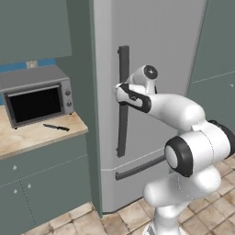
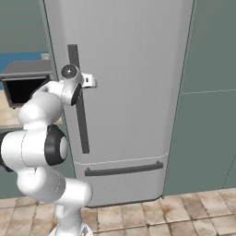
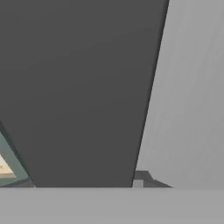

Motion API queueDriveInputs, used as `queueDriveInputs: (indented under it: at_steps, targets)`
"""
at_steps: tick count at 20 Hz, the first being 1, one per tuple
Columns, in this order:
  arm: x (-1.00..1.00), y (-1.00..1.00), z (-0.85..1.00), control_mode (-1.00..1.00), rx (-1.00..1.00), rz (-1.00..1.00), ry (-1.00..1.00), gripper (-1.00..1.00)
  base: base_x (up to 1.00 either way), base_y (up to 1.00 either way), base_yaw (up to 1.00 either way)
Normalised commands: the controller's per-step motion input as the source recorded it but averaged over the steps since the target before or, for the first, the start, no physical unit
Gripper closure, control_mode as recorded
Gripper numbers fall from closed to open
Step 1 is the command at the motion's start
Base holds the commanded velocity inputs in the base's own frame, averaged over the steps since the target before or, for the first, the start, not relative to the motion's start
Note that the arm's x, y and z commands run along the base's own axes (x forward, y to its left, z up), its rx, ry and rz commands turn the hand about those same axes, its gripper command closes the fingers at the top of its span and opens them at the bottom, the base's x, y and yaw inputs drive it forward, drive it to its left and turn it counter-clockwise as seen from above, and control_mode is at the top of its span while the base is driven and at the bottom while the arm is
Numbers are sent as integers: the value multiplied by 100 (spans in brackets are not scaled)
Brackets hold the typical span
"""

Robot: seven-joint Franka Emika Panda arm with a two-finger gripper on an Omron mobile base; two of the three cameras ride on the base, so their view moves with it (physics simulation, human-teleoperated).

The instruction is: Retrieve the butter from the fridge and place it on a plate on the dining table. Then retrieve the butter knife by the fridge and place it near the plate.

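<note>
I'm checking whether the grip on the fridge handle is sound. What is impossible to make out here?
- Jaws around the fridge handle: left base view, hidden behind the gripper body.
- Finger contact: hand view, the handle sits too close.
- Fridge contents, including butter: both base views, door shut.

No readable text, label, brand, number or sign appears on anything.

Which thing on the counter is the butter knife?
Left of the fridge is a wooden counter with a toaster oven. The butter knife lies flat in front of the oven: slim, black, the one small loose thing there.
</note>
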Motion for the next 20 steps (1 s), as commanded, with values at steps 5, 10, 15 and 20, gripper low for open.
queueDriveInputs:
  at_steps: [5, 10, 15, 20]
  targets:
    - [-89, -54, 11, -100, 0, 0, 0, 100, 0, 0, 0]
    - [-100, -100, 11, -100, 1, 0, 0, 100, 0, 0, 0]
    - [-100, -100, 36, -100, 3, 4, 0, 100, 0, 0, 0]
    - [-100, -100, 24, -100, 7, 4, 2, 100, 0, 0, 0]
